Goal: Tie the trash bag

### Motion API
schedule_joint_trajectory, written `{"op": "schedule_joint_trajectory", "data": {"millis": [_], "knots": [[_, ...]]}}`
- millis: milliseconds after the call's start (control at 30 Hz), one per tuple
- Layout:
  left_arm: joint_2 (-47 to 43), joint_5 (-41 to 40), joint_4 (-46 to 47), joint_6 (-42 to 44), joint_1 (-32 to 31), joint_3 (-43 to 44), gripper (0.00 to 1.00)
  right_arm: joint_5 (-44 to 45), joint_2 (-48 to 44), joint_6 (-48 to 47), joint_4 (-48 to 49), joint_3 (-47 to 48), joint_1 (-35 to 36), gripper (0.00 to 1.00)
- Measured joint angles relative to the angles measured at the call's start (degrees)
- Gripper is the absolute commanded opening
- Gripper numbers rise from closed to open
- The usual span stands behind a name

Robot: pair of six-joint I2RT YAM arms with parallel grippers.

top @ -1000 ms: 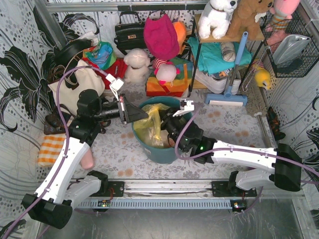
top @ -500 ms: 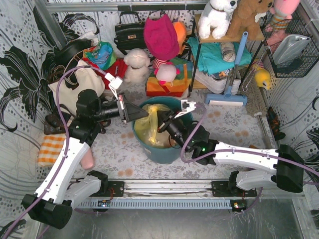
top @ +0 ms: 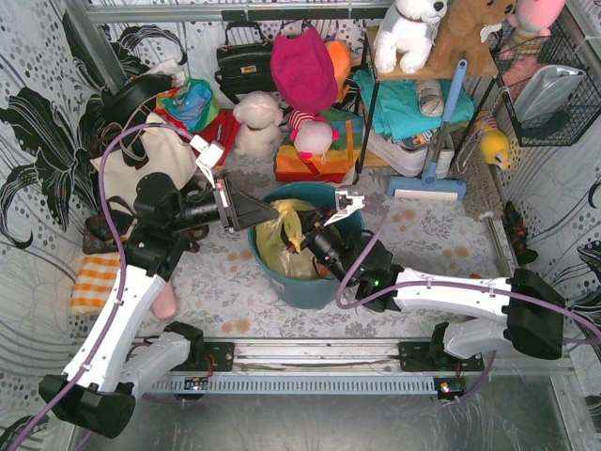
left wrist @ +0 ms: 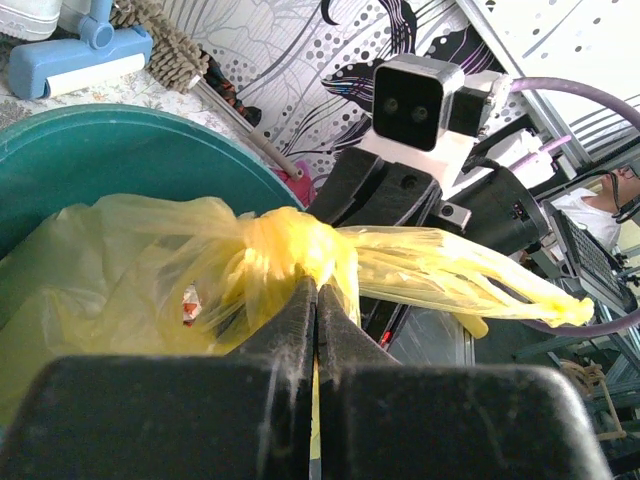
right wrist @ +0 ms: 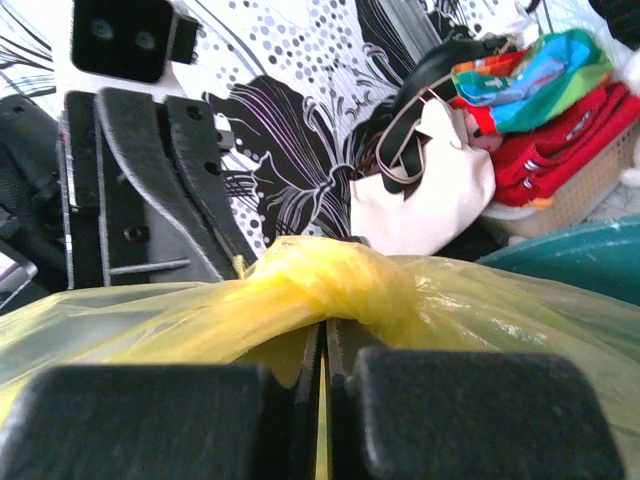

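Note:
The yellow-green trash bag (top: 278,246) sits in the teal bin (top: 310,287), its top gathered into a twisted knot (top: 290,224). My left gripper (top: 272,217) is shut on a strip of the bag's plastic at the knot's left side; in the left wrist view the film (left wrist: 318,440) runs between its closed pads below the knot (left wrist: 295,250). My right gripper (top: 302,237) is shut on the bag from the right; in its view the knot (right wrist: 340,280) sits just above its closed jaws. A loose tail (left wrist: 470,275) streams right.
A cream tote bag (top: 141,160) stands at the back left, with baskets, soft toys (top: 258,120) and a shelf rack (top: 413,103) behind the bin. A blue brush (top: 427,183) lies at the right. An orange checked cloth (top: 94,282) lies at the left.
My left gripper has drawn slightly left and up with the plastic. My right gripper has shifted left toward the knot, pulling the gathered top tighter over the bin.

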Motion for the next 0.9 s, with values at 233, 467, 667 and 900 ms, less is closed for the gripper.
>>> {"op": "schedule_joint_trajectory", "data": {"millis": [233,467,667,900], "knots": [[-0.7,0.6,0.0,-0.8,0.0,-1.7,0.03,-0.1,1.2,-4.8,8.8,-1.2,0.0,0.00],[-2.5,1.4,2.9,-3.8,0.0,-5.1,0.03,0.0,5.0,-10.3,17.7,-2.0,0.1,0.00],[-3.3,2.7,8.6,-8.5,-1.1,-8.9,0.03,0.1,8.3,-14.5,24.0,-2.0,0.2,0.00],[-3.3,2.4,8.4,-8.6,-4.6,-9.2,0.09,1.2,10.0,-18.0,29.3,-2.1,0.3,0.00]]}}
